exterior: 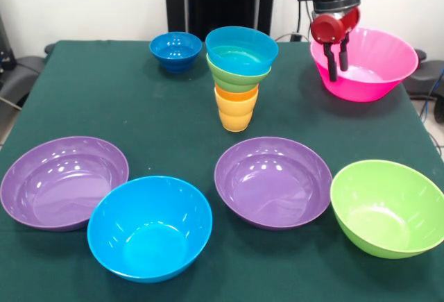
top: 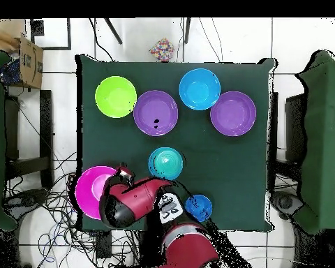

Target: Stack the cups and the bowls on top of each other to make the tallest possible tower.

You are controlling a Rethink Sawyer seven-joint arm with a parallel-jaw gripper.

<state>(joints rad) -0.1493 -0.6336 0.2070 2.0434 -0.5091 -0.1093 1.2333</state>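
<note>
My gripper (exterior: 337, 57) hangs over the near rim of the pink bowl (exterior: 374, 73), fingers fully open, nothing between them. Whether the tips touch the bowl wall I cannot tell. In the overhead view my gripper (top: 121, 172) sits at the pink bowl's (top: 90, 192) 2 o'clock edge.

Progress, judged from the front view: the tower (exterior: 239, 76) stands mid-table, at 9 o'clock from my gripper. It is four pieces: the yellow-orange cup (exterior: 236, 116) at the bottom, the orange cup (exterior: 236, 95) nested in it, the small green bowl (exterior: 236, 78) above, the light blue bowl (exterior: 242, 51) on top, tilted a little. So part of it is done.

Left loose: the small dark blue bowl (exterior: 175, 51) at 9 o'clock of the tower, near it; the pink bowl; then the front row, its right purple bowl close to the tower: left purple bowl (exterior: 64, 180), big blue bowl (exterior: 149, 227), right purple bowl (exterior: 272, 180), big green bowl (exterior: 388, 207). Six bowls unstacked. The pink one looks like the next candidate, but the top looks narrow and tippy for a large bowl.
</note>
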